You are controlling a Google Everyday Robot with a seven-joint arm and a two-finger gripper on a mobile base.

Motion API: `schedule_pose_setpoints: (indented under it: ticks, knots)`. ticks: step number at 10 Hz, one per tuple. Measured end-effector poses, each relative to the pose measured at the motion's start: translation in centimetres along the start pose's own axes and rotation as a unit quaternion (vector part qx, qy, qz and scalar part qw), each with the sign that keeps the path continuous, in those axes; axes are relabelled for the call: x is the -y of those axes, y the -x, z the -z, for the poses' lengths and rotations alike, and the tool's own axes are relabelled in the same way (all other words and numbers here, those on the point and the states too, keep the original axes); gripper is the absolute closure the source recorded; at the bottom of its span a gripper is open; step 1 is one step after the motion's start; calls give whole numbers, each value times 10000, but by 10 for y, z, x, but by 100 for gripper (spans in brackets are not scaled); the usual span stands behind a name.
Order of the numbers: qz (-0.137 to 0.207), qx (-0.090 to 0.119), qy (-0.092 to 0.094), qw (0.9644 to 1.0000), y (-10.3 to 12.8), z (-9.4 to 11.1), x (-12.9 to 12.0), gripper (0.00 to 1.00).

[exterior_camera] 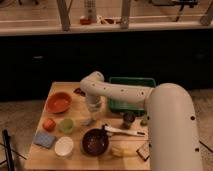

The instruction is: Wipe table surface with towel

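My gripper (91, 111) points down over the middle of the wooden table (80, 159), between the orange bowl (58, 102) and the green bin (131, 95). A small pale patch (89, 120) lies on the table right under it; it may be the towel, but I cannot tell for sure. The white arm (120, 92) reaches in from the right, over the bin's left edge.
A red fruit (49, 124), a green cup (66, 125), a blue sponge (45, 139) and a white bowl (64, 146) sit front left. A dark bowl (95, 141), a utensil (123, 131), a banana (122, 150) and a dark cup (129, 118) sit front right.
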Motion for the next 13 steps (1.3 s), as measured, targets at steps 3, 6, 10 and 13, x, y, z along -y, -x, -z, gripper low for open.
schedule_pose_setpoints:
  ticks: [3, 6, 10, 13]
  knots:
    - [-399, -283, -55, 9988, -28, 1, 14, 100]
    - [-655, -361, -456, 9962, -37, -4, 39, 100]
    - [-376, -183, -739, 9964, -7, -6, 71, 100]
    - [301, 21, -777, 9965, 38, -6, 68, 100]
